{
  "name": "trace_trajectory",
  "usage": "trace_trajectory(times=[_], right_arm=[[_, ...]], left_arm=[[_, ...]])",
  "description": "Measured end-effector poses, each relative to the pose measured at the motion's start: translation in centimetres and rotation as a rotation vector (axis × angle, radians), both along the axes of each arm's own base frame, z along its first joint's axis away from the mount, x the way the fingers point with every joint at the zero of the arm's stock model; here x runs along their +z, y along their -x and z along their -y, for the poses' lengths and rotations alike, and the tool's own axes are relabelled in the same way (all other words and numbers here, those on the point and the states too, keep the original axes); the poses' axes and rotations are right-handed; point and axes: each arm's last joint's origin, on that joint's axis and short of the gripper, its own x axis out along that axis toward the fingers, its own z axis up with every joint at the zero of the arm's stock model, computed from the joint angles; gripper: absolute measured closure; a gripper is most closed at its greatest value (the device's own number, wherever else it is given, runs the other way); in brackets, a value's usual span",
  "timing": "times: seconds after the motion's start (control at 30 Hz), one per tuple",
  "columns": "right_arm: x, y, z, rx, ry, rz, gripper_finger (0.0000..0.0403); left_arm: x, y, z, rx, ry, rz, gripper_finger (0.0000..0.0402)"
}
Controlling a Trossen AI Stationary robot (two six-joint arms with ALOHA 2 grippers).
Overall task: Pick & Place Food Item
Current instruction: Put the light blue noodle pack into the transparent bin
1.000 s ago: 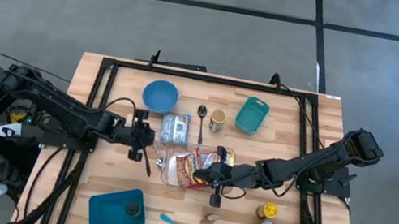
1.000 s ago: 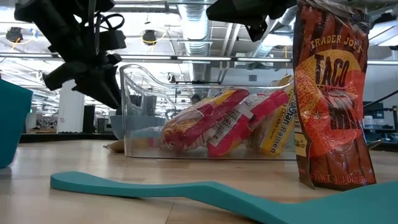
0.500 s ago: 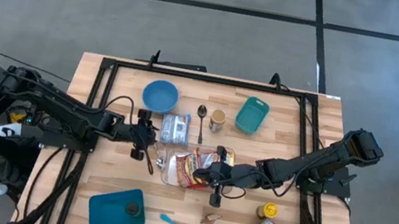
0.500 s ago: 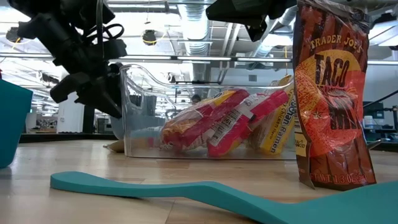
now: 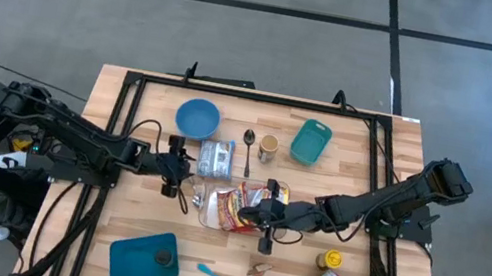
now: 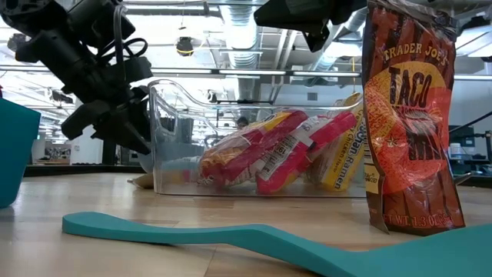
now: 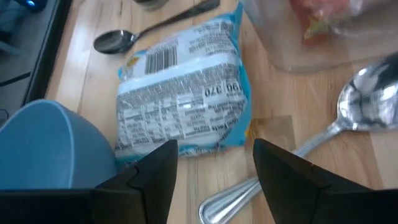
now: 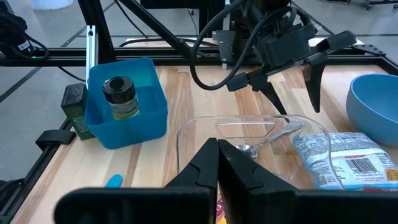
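The left gripper (image 5: 181,169) hangs over the wooden table (image 5: 132,209), just left of the clear plastic container (image 5: 232,207). Ahead of its fingers (image 7: 152,177) lies the white-and-blue ramen packet (image 7: 180,93), with the round blue bowl (image 7: 46,149) beside it and a steel spoon (image 7: 348,115) on the other side. Red-and-yellow noodle packs (image 6: 269,154) lie inside the container. The right gripper (image 5: 265,213) sits over the container's right end.
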Motion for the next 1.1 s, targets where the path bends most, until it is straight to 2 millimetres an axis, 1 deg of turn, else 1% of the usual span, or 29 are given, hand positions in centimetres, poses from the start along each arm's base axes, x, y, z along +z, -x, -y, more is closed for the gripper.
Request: trace_trajectory(times=[0.17, 0.33, 0.43, 0.53, 0.67, 0.87, 0.97, 1.1], right_arm=[[0.0, -0.1, 0.2, -0.007, 0.0, 0.0, 0.0403], [0.0, -0.1, 0.4, -0.013, 0.0, 0.001, 0.0403], [0.0, -0.1, 0.4, -0.013, 0.0, 0.001, 0.0403], [0.0, -0.1, 0.4, -0.013, 0.0, 0.0, 0.0403], [0.0, -0.1, 0.4, -0.013, 0.0, 0.0, 0.0403], [0.0, -0.1, 0.4, -0.011, 0.005, 0.0, 0.0403], [0.0, -0.1, 0.4, -0.01, 0.007, 0.0, 0.0403], [0.0, -0.1, 0.4, -0.01, 0.007, 0.0, 0.0403]], left_arm=[[-0.1, -0.4, 0.0, -0.029, -0.027, 0.004, 0.0197], [-1.6, -1.1, 0.2, -0.044, -0.027, -0.048, 0.0197], [-2.4, -1.6, 0.2, -0.044, -0.027, -0.049, 0.02], [-2.9, -2.1, 0.3, -0.053, -0.038, -0.039, 0.0203], [-3.6, -2.2, 0.2, -0.074, -0.065, -0.081, 0.0207], [-3.9, -2.4, 0.2, -0.067, -0.067, -0.076, 0.0221], [-3.7, -2.6, 0.2, -0.063, -0.068, -0.047, 0.0232], [-3.7, -2.6, 0.2, -0.059, -0.072, -0.05, 0.0251]])
